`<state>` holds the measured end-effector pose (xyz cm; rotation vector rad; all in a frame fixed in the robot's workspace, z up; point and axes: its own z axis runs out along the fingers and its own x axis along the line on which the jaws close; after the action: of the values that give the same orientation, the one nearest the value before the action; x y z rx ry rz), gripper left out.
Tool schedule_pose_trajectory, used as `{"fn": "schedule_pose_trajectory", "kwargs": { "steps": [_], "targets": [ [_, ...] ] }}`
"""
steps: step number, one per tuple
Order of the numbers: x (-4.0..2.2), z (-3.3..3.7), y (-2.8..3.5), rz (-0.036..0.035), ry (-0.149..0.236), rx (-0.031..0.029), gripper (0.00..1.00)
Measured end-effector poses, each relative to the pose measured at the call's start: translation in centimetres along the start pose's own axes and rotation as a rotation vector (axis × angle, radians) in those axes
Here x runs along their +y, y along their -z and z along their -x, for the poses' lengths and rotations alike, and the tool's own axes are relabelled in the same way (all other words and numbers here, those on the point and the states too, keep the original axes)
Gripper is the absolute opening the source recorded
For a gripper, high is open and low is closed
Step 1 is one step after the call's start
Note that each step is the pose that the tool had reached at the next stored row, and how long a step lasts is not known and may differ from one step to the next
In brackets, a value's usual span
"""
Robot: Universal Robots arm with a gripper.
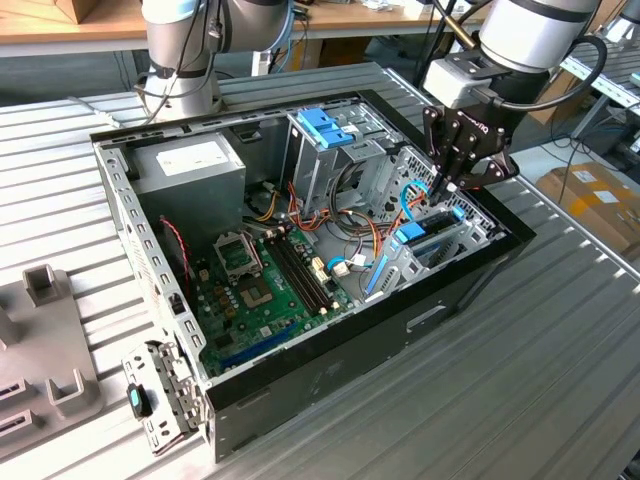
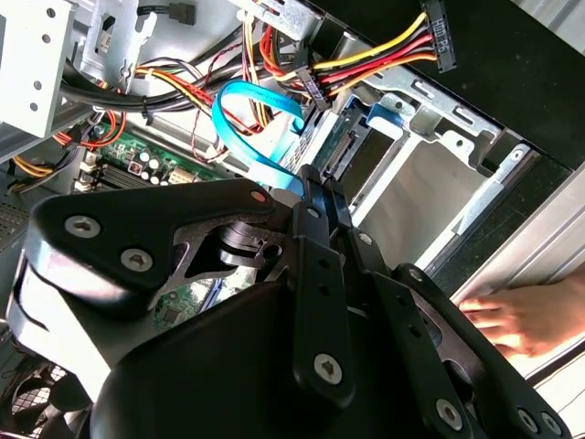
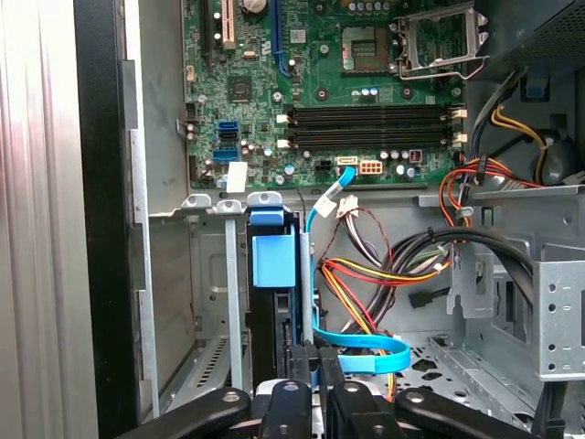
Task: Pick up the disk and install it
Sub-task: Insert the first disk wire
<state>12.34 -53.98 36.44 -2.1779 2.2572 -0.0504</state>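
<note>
The disk (image 1: 425, 236) stands on edge in the drive bay at the exterior view's right end of the open computer case (image 1: 330, 385), with a blue rail tab (image 3: 272, 261) on its end. In the second wrist view the disk (image 2: 340, 146) shows its connector edge and grey metal side. My gripper (image 1: 446, 188) hangs just above the bay, its fingers nearly shut, tips at the disk's upper edge. In both wrist views the gripper (image 2: 318, 187) (image 3: 306, 366) has the blue data cable between its fingers.
A blue data cable (image 2: 247, 119) and yellow-red power leads (image 2: 366, 57) loop beside the bay. A metal drive cage with a blue bracket (image 1: 325, 125), a grey power-supply box (image 1: 190, 165) and the motherboard (image 1: 260, 280) sit in the case. A person's hand (image 2: 521, 315) rests outside the case wall.
</note>
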Motion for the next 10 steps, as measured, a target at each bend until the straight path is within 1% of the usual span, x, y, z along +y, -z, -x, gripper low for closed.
{"fn": "schedule_pose_trajectory", "kwargs": {
  "steps": [10],
  "targets": [
    [0.01,-0.03,0.01,0.0000,0.000,0.0002,0.16]
  ]
}}
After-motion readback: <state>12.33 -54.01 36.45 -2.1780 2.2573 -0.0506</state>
